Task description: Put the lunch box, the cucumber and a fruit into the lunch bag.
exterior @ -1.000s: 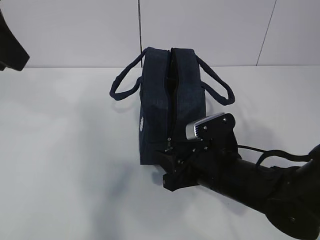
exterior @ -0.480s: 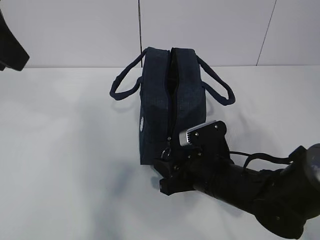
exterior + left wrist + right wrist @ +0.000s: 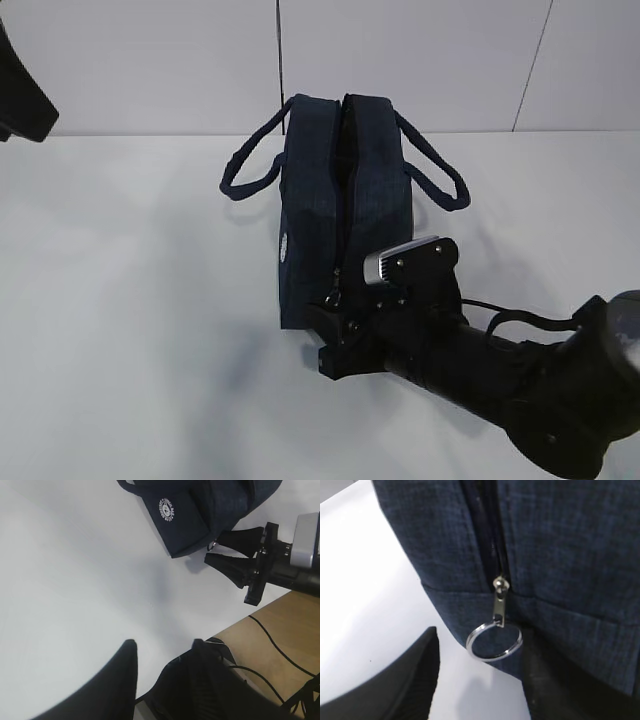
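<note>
exterior view: the boxy dark navy fabric lunch bag stands upright on the white table, a loop handle drooping to each side, its zipper running down the near end. the black right gripper sits low at the bag's near bottom corner, just beside the small metal ring pull. a dark part of the left arm shows only at the far left edge.

left wrist view: the bag lies at the top, a round white logo on its side. the right gripper's two black fingers stand apart, pointing at the bag's lower corner. the left gripper hangs over bare table, its two dark fingers parted with nothing between them.

right wrist view: the silver ring pull hangs from the zipper slider against navy cloth. the right gripper's fingers stand either side of the ring, open and not gripping it.
</note>
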Motion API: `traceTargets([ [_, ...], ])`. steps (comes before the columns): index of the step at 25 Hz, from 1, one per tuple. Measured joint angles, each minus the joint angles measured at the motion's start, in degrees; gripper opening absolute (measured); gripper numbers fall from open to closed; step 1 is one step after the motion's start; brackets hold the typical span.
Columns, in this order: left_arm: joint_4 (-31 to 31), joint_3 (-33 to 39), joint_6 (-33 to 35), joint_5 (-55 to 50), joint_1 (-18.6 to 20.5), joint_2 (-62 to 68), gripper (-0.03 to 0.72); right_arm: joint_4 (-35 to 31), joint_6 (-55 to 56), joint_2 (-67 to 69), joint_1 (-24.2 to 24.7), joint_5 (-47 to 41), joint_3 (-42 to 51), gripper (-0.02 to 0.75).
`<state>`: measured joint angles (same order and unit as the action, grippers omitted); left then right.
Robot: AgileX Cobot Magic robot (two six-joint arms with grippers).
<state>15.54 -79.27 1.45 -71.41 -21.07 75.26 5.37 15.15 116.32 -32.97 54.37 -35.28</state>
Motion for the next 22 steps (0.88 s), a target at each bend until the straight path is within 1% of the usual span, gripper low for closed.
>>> traceTargets([
  [6,0.00,0.00,0.00,0.00,0.00,0.00,0.238,-0.11,0.09,0.91,0.00,2.19,0.00,0.398],
  [15,0.00,0.00,0.00,0.00,0.00,0.00,0.238,-5.04,0.09,2.78,0.00,5.09,-0.05,0.398],
  [22,0.00,0.00,0.00,0.00,0.00,-0.08,0.238,-5.68,0.09,2.78,0.00,7.17,-0.05,0.387],
])
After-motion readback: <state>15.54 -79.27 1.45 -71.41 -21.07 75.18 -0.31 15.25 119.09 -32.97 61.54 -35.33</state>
